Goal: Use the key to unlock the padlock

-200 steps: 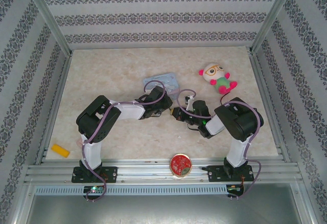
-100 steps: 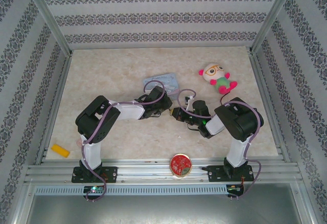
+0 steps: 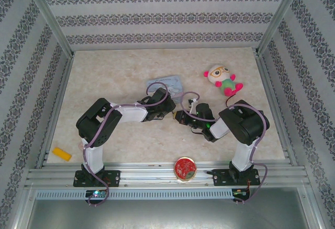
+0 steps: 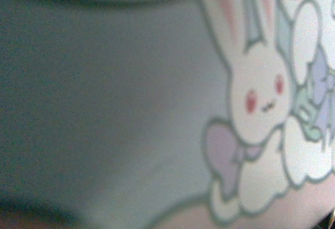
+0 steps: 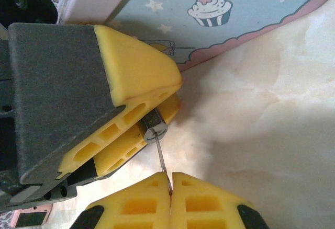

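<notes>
Saw key (image 5: 162, 158) pinched in closed right gripper (image 5: 170, 179) at bottom centre, shaft pointing up and slightly left, tip meeting padlock (image 5: 154, 125) clamped in left gripper (image 5: 165, 103) just above.

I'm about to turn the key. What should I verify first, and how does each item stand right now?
1. Right tool shut on key: ok.
2. Left tool pinching padlock: ok.
3. Key tip meets the padlock's end face: ok.
4. Key fully seated: cannot tell; much of the blade is outside the padlock.
5. Shackle position: cannot tell, hidden.
6. Tin apart from key: ok.
</notes>
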`<state>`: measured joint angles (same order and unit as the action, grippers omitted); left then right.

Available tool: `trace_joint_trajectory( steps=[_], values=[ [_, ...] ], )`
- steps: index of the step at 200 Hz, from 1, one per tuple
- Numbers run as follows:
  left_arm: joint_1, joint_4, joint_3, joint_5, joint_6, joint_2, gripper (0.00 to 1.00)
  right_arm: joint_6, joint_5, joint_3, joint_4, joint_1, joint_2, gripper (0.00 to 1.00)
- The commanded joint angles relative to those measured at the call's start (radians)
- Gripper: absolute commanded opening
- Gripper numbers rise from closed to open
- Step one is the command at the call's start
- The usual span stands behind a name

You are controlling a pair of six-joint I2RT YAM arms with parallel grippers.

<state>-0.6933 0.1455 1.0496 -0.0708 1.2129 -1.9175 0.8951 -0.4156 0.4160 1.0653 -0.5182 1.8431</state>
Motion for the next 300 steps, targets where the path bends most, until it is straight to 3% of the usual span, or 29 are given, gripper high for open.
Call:
trace_joint_trajectory(
  steps=[1,152,300],
  values=[
    [-0.018,-0.032,0.007,-0.113,0.037,0.029,0.00,0.011,0.070,0.008,0.045,-0.011,0.004,0.00],
    [-0.018,-0.037,-0.003,-0.126,0.040,0.030,0.00,-0.037,0.098,-0.013,-0.127,0.027,-0.150,0.00],
    [-0.011,-0.029,0.003,-0.131,0.086,0.030,0.00,-0.066,0.197,0.014,-0.280,-0.052,-0.182,0.00]
  ],
)
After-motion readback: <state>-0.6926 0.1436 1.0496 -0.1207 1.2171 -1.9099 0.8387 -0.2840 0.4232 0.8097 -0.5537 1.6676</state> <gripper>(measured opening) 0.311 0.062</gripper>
